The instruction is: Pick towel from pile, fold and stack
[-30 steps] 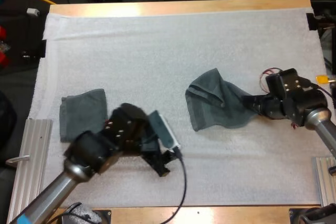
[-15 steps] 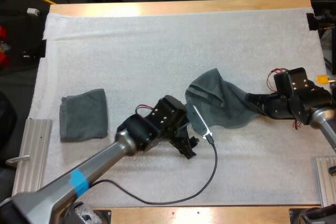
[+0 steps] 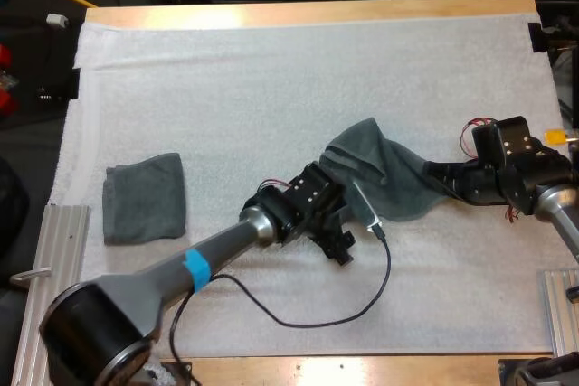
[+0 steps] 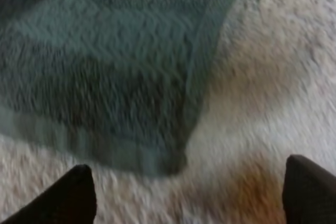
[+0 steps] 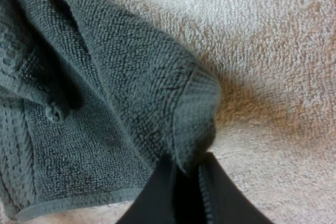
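Left gripper (image 4: pixel 191 200) hangs wide open and empty just over the near corner of the towel (image 3: pixel 375 174), probably lining up to pinch it. Off to the left, a folded towel (image 3: pixel 145 198) lies on the mat (image 3: pixel 271 88), apparently starting the stack. Farther on, the right gripper (image 5: pixel 187 174) is clamped on the towel's opposite corner, anchoring it for spreading.

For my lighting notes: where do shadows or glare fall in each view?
High view: glare on the far edge of the table; the mat evenly lit. Left wrist view: a brownish shadow on the mat between the open left jaws, beside the crumpled towel. Right wrist view: shadow on the mat beside the fold the right jaws pinch.
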Motion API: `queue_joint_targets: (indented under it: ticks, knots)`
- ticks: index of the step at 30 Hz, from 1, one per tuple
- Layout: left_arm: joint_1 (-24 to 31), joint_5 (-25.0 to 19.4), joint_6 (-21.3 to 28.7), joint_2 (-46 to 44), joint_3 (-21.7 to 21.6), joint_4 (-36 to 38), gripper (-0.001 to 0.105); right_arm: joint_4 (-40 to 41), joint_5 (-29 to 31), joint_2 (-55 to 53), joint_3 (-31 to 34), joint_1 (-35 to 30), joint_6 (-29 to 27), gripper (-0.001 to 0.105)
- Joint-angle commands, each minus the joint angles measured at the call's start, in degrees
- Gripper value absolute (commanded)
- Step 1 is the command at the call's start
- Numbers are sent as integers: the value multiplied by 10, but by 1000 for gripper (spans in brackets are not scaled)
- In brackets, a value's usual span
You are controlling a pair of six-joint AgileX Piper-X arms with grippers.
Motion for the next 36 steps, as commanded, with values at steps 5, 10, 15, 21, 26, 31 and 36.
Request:
queue_joint_targets:
  ticks: [5, 10, 15, 21, 26, 31, 36]
  knots:
    - [-3, -1, 0, 39, -30, 8, 66, 1, -6, -5, 1, -2, -7, 0]
    - [-3, -1, 0, 53, -40, 29, 55, 1, -6, -5, 1, -2, -10, 0]
    - [-3, -1, -4, 53, -40, 29, 35, 1, -6, -5, 1, -2, -12, 0]
    - [-3, -1, -4, 53, -47, 34, 12, 1, -6, -5, 1, -2, -20, 0]
    - [-3, -1, -4, 53, -77, 70, 9, 1, -6, -5, 1, -2, -21, 0]
    - [-3, -1, -4, 45, -116, 103, 9, 1, -6, -5, 1, -2, -30, 0]
    - [-3, -1, -4, 1, -119, 127, 0, 1, -6, -5, 1, -2, -33, 0]
